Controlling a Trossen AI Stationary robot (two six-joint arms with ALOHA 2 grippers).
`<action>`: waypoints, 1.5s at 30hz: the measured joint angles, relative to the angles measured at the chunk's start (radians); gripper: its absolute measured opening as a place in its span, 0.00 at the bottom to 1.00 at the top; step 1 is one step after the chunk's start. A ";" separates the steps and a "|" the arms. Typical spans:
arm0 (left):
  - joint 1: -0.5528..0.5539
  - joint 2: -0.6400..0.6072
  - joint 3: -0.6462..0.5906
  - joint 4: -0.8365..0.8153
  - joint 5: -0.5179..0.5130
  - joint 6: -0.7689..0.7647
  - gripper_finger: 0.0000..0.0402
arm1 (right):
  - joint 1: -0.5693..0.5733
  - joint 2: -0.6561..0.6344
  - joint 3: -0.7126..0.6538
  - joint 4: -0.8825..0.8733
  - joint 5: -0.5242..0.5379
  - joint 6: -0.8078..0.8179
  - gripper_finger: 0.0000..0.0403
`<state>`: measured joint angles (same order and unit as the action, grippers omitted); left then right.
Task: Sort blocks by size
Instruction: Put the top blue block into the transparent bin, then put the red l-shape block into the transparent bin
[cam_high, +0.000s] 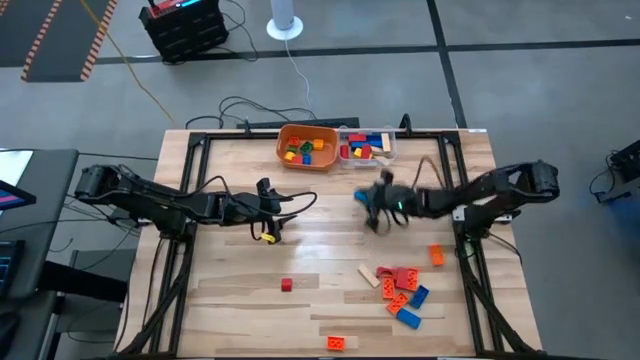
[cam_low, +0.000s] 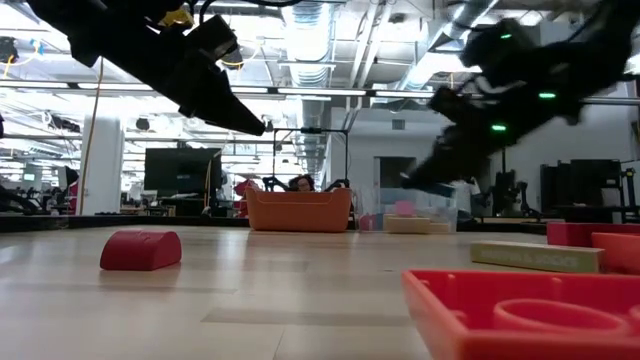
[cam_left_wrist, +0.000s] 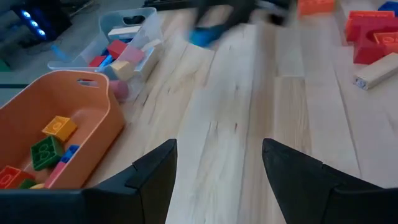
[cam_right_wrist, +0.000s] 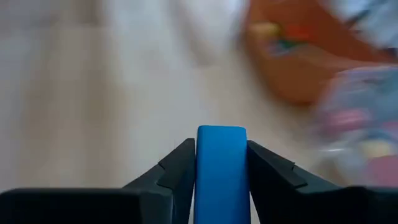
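Risk of a wrong or missed drop, first of all. Right gripper (cam_high: 368, 199) just right of centre in the high view, fingers clamped on a long blue block (cam_right_wrist: 221, 168), carried clear of the table and close below the two bins at upper centre. Clear plastic container (cam_high: 366, 145) directly above it in that frame, orange bowl (cam_high: 307, 145) just to the left, the two nearly touching. Small error in aim, then, enough to send a long brick among the small ones in the bowl, or onto a rim and back onto the wood.

Grip itself narrow: block pinched across its thin sides and sticking out ahead of the fingers, so possibly prone to swivel or slip if swung sharply. Wrist picture smeared, likely a sign of fast travel, which would add to that.

Left gripper (cam_high: 268, 232) left of centre in the high view, fingers apart and holding nothing, pointed toward the other arm. Only the right arm moving fast; the left nearly still.

Rest of the blocks (cam_high: 400, 287) heaped at lower right of the high view, one red piece (cam_high: 286, 285) alone at lower centre, an orange brick (cam_high: 337, 343) by the bottom edge, close enough to be knocked off.
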<state>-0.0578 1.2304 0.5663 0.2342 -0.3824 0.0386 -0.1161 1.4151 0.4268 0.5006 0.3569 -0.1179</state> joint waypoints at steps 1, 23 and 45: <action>0.000 0.000 0.000 0.001 0.000 0.000 0.57 | -0.048 0.000 0.029 -0.004 0.000 -0.030 0.40; 0.002 0.000 0.000 -0.006 0.001 -0.013 0.57 | -0.477 0.170 0.323 -0.240 -0.213 0.028 0.61; -0.006 0.000 0.000 -0.058 0.013 -0.040 0.57 | 0.285 0.076 0.319 -0.764 -0.148 0.409 0.60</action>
<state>-0.0643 1.2304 0.5663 0.1762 -0.3698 -0.0011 0.1690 1.4913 0.7460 -0.2629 0.2086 0.2915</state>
